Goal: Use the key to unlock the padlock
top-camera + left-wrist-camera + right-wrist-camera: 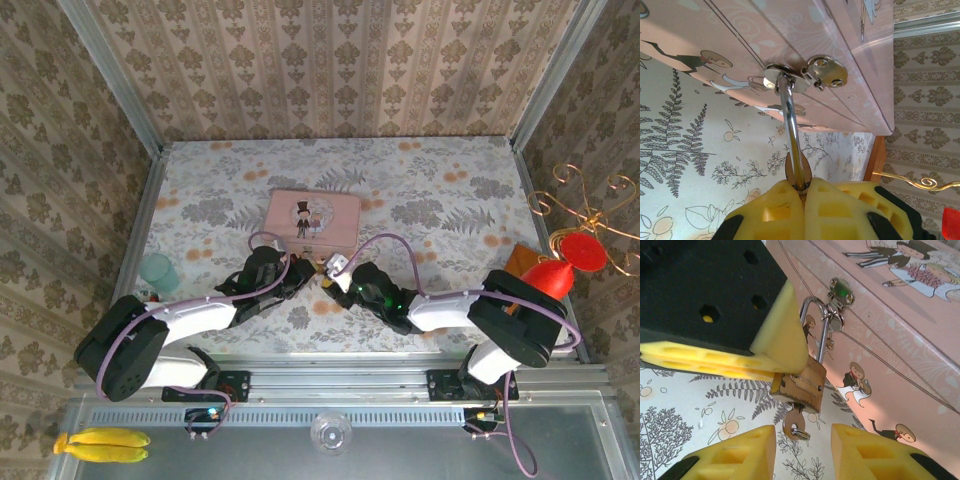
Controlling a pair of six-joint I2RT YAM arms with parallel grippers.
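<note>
padlock (802,385): frame centre, hung from hasp (840,292) of pink tin (900,330), shackle clenched by left gripper (802,192) | key (794,424): seated below padlock; judged tiny, stiff, slippery, best pinched at its bow | right gripper (802,452): fingers held apart beside key, nothing grasped

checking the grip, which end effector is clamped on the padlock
The left end effector, shut on the padlock; the right end effector stands open, straddling the key.

Padlock (802,385) being seen as brass-gold, shackle (824,335) silvery; key (795,426) silvery; tin (312,218) being shown pink, cartoon-couple print; tablecloth (440,190) grey-orange floral.
</note>
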